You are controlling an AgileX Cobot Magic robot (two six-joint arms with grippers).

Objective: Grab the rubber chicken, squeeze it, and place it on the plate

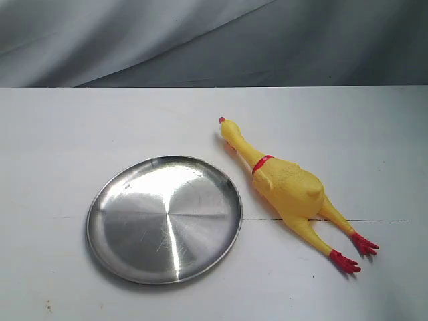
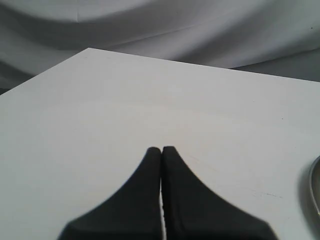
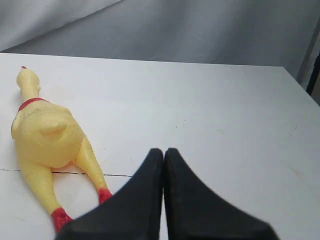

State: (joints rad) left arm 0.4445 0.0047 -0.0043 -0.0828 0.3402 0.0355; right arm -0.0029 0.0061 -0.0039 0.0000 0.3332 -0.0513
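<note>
The yellow rubber chicken point(image 1: 287, 187) lies flat on the white table, red comb toward the back, red feet toward the front right. Left of it, close by but apart, sits the shiny steel plate point(image 1: 107, 200) with nothing on it. Neither gripper shows in the exterior view. In the right wrist view my right gripper point(image 3: 163, 150) is shut and empty, and the chicken point(image 3: 45, 135) lies off to one side with a red foot partly hidden behind a finger. My left gripper point(image 2: 161, 148) is shut over bare table; only a sliver of the plate's rim point(image 2: 315, 190) shows.
The white table point(image 1: 73, 127) has a thin dark line point(image 1: 381, 221) running across it behind the chicken's legs. Grey cloth point(image 1: 214, 40) hangs behind the table's far edge.
</note>
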